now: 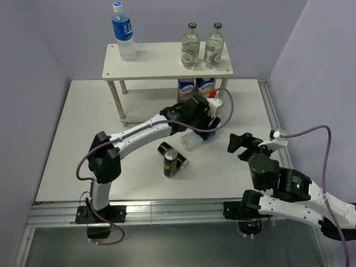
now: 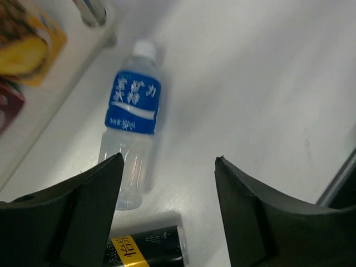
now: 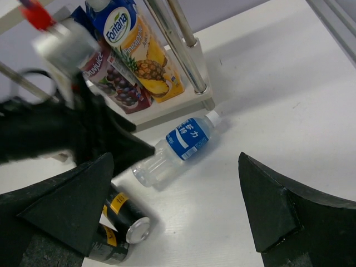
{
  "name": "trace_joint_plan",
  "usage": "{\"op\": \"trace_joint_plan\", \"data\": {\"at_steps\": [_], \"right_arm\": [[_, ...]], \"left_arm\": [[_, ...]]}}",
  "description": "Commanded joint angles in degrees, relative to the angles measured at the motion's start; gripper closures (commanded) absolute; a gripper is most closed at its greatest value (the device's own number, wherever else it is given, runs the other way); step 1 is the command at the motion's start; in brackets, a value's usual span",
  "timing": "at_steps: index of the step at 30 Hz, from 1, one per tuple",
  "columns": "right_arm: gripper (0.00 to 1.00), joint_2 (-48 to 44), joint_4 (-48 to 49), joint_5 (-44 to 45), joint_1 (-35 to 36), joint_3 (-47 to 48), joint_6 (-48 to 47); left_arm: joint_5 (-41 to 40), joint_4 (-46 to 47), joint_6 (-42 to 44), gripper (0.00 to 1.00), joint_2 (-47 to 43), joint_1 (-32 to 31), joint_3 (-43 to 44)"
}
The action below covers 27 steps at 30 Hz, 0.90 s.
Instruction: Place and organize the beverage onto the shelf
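Observation:
The shelf stands at the back. On its top board a blue-labelled water bottle stands at the left and two green-capped glass bottles at the right. A second water bottle lies on the table, also seen in the left wrist view and right wrist view. Two dark cans sit in front of it, one upright and one lying. My left gripper hovers open just above the lying bottle. My right gripper is open and empty to the right.
Two juice cartons stand on the shelf's lower board. A lying can is close under my left fingers. Metal rails edge the table at right and front. Purple walls close in the sides.

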Motion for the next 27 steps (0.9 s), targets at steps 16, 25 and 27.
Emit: {"op": "trace_joint_plan", "data": {"at_steps": [16,25,27], "right_arm": [[0.0,-2.4,-1.4,1.3,0.2,-1.6,2.9],[0.0,-1.9,-0.4,1.7,0.2,-2.1,2.5],[0.0,-1.9,-0.1,1.6,0.2,-2.3,2.4]], "left_arm": [[-11.2,-1.6,12.4,0.31,19.3,0.7,5.1],[-3.8,-4.4,11.6,0.37,24.6,1.7,8.6],[-2.0,-4.8,11.2,0.4,25.0,1.7,7.9]]}}
